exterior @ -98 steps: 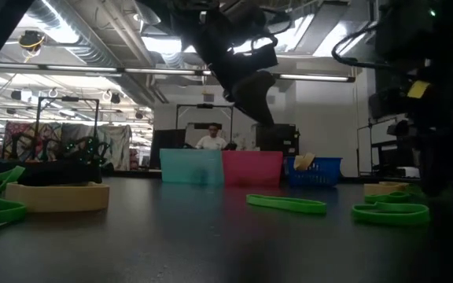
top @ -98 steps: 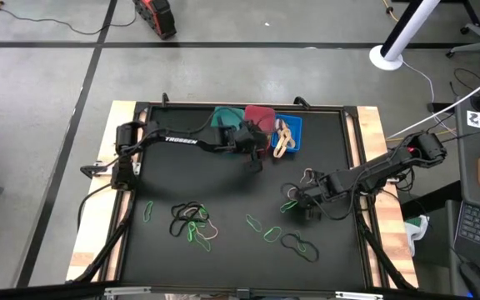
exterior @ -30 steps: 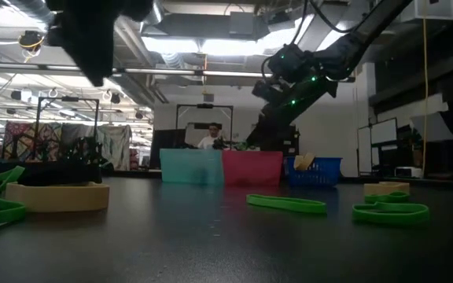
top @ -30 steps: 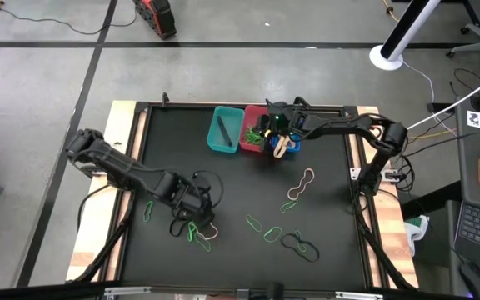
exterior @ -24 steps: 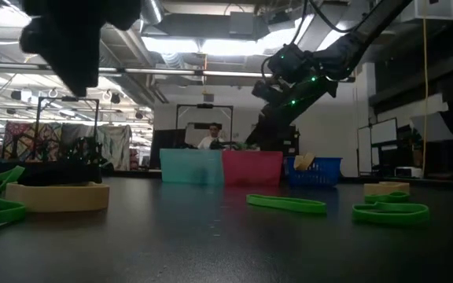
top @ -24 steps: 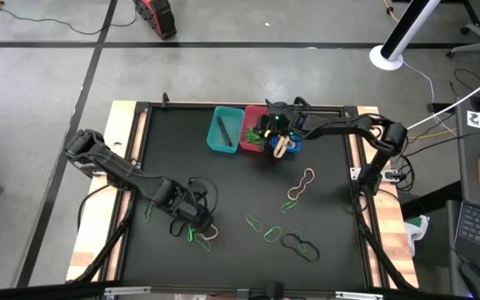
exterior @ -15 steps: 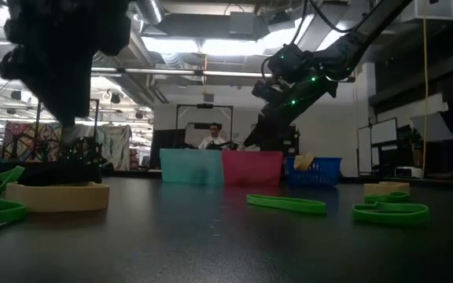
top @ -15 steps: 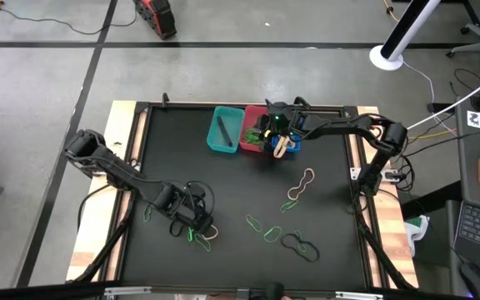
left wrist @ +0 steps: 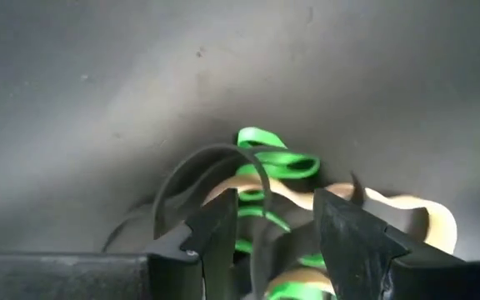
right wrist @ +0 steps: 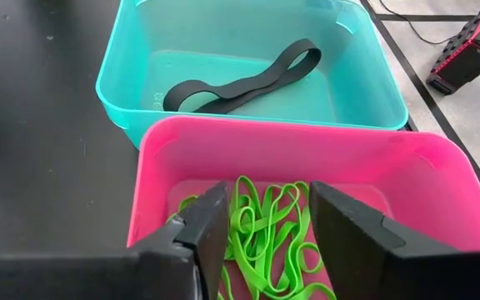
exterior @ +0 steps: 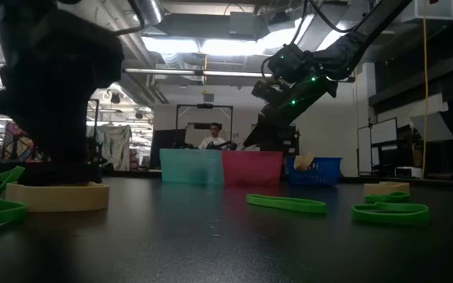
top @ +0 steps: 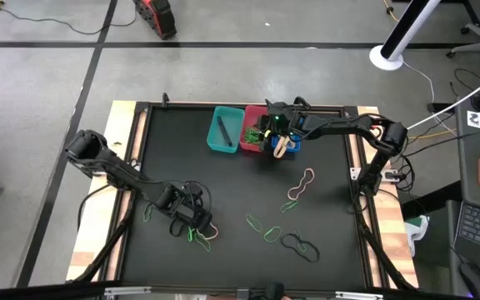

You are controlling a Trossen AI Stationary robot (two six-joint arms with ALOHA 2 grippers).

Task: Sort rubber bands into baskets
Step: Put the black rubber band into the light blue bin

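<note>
Table black, bands scattered, both tools parted, person perhaps seated beyond baskets.

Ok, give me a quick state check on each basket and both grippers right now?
teal basket: holds one black band.
pink basket: holds a heap of green bands.
blue basket: holds tan bands.
right gripper: fingers open, empty, over the pink basket.
left gripper: fingers open, down over the tangled bands, nothing gripped yet.

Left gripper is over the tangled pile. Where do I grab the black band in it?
Grip the black band at its raised arch, coming straight down. That arc stands clear above the green band and tan band; the left gripper is open astride it.
</note>
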